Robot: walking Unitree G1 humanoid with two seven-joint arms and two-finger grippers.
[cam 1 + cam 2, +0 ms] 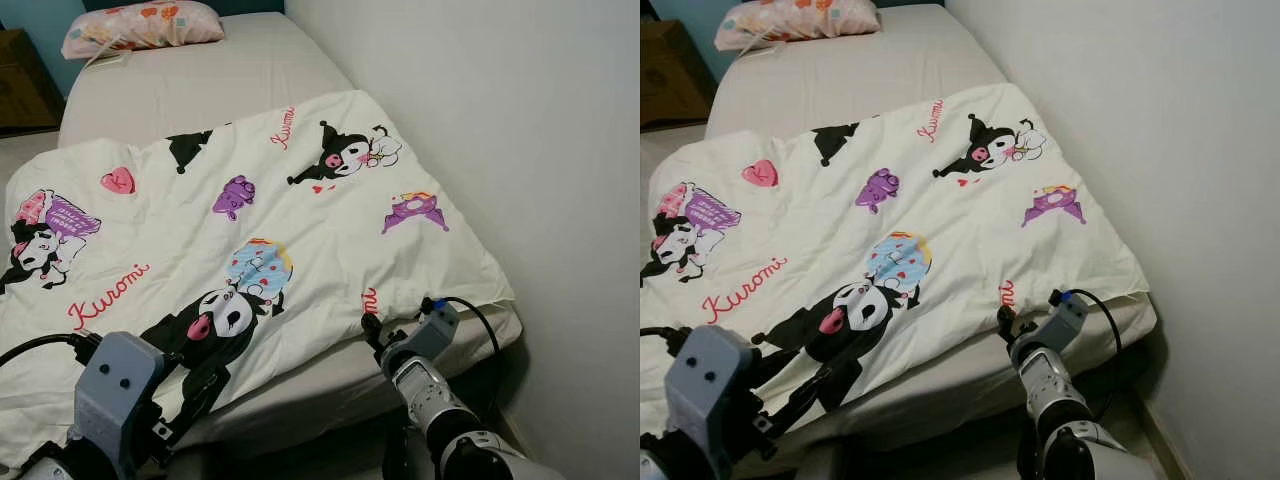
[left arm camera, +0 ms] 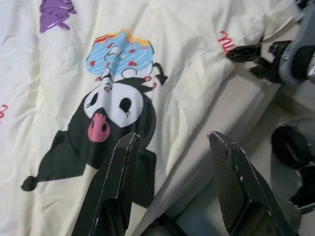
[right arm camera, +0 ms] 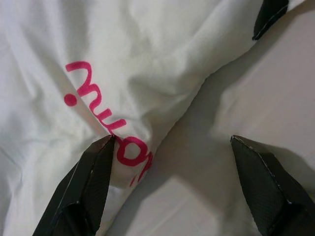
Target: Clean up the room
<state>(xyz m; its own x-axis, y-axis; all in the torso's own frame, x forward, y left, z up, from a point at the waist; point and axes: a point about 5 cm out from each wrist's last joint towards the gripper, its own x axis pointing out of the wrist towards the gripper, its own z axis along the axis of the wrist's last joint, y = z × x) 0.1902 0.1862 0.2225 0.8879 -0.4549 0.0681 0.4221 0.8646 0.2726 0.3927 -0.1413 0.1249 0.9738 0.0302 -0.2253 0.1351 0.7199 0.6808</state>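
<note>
The quilt (image 1: 250, 230) lies spread over the bed (image 1: 210, 80), its near edge at the mattress foot. Both end effectors — left (image 2: 172, 162) and right (image 3: 172, 162) — gape wide and empty at that hem, seemingly poised to grip and straighten it.

A white wall (image 1: 520, 120) runs beside the bed. A dark wooden cabinet (image 1: 22, 80) stands against a teal wall (image 1: 40, 15).
</note>
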